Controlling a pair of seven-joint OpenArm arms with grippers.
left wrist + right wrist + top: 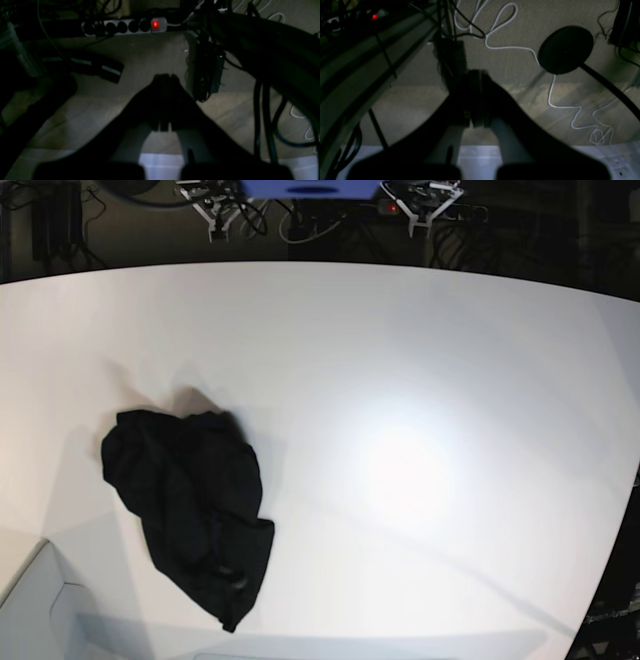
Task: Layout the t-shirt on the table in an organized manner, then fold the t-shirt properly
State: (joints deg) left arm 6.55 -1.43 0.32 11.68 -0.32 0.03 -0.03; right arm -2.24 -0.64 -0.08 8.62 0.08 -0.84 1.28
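Note:
The t-shirt [190, 500] lies crumpled in a black heap on the left part of the white table [420, 380]; no print shows. Both arms hang back beyond the table's far edge, far from the shirt. My left gripper [166, 77] is shut with nothing in it and points down at the dim floor. My right gripper [476, 72] is also shut and empty over the floor. In the base view the left gripper [428, 210] and the right gripper [213, 212] show only as small pale shapes at the top.
A power strip [125, 26] with a red light lies on the floor among dark cables. A round black stand base [565, 50] and a looping white cable [555, 100] lie under the right arm. A grey box corner [30, 610] sits at the table's near left.

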